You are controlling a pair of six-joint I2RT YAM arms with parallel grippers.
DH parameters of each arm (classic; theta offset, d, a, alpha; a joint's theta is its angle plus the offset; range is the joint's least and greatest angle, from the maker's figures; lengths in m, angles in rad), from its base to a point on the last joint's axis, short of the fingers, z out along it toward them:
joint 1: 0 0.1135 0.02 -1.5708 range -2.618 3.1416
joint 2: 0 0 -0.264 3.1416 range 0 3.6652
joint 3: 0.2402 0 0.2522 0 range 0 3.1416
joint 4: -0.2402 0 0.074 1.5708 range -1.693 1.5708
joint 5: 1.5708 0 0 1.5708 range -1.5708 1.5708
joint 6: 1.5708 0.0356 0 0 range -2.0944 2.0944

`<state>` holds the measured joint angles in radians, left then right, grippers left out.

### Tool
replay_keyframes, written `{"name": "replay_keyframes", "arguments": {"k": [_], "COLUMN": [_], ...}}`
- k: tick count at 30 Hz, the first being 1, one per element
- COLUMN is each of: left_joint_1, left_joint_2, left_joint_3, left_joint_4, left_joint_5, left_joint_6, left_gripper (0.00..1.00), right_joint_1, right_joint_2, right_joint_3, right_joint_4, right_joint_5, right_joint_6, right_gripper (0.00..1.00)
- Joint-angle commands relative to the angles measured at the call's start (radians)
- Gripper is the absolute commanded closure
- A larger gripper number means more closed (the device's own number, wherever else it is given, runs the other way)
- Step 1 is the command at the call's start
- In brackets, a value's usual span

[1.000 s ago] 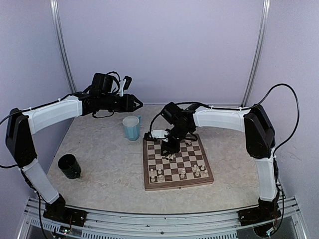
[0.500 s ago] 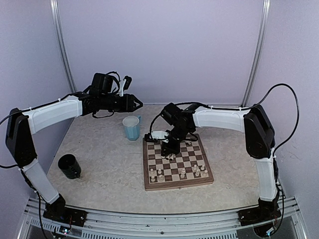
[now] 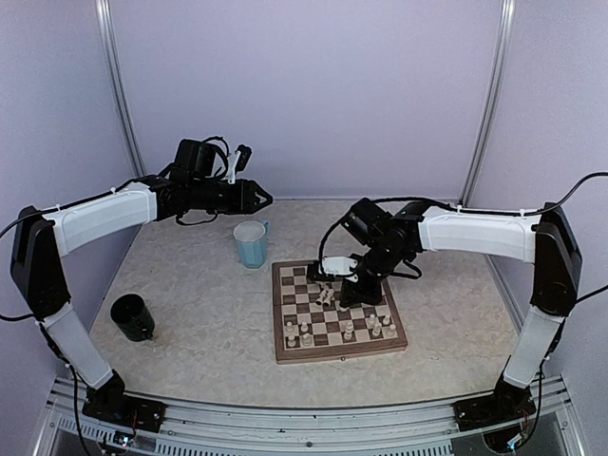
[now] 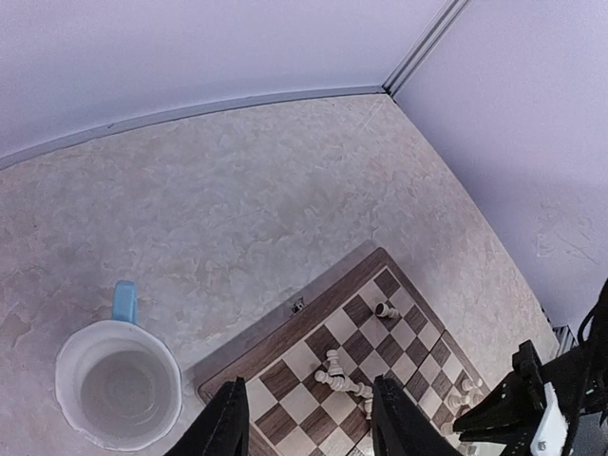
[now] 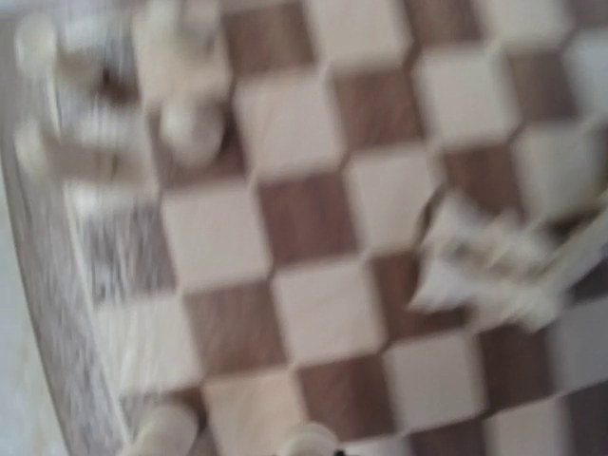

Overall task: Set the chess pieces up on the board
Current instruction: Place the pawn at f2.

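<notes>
The board (image 3: 334,355) is sitting on the table (image 3: 209,323) right of centre, closer to the near edge than the far one. The chess pieces (image 3: 306,332) are only partly sorted: several are standing in the rows along the board's near edge, with gaps between them. A small cluster (image 4: 342,375) is lying tipped over around the board's middle, and one more (image 4: 385,310) is sitting alone toward its far right corner. I'm reading this as roughly mid-task, since the near rows need filling and the loose ones in the middle need standing up and placing. The right gripper (image 3: 344,296) is working over the board's centre, just beside the tipped cluster. Its arm is reaching in from the right edge with the wrist pitched steeply down. The jaws are closed, but its wrist view is motion-blurred, so I can't tell whether a piece is pinched. The left gripper (image 3: 264,198) is hanging high above the far left part of the table, pointing toward the board. Its fingers (image 4: 233,423) are standing apart with nothing between them. A blue cup (image 3: 250,243) is sitting just off the board's far left corner. A black cup (image 3: 132,316) is sitting near the table's left edge.
</notes>
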<state>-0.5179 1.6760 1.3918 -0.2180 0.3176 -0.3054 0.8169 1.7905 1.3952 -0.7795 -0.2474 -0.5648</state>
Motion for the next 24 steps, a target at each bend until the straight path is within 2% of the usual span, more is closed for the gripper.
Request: {"name": "replay_keyframes", "arguments": {"k": [1,24], "left_joint_1": [-0.006,-0.021], "left_joint_2": [-0.008,0.0], "left_joint_3": [0.016,0.024], "left_joint_4": [-0.005,-0.02], "left_joint_5": [0.01,-0.008], "left_joint_6": [0.009,0.023], "left_gripper": [0.55,0.55], "right_joint_1": [-0.027,-0.027], "right_joint_2": [-0.047,-0.032], "right_joint_3": [-0.092,-0.171], "right_joint_4": [0.004,0.004], "right_joint_5": [0.012,0.02], "right_joint_6": [-0.009,-0.013], "right_gripper": [0.98,0.97]}}
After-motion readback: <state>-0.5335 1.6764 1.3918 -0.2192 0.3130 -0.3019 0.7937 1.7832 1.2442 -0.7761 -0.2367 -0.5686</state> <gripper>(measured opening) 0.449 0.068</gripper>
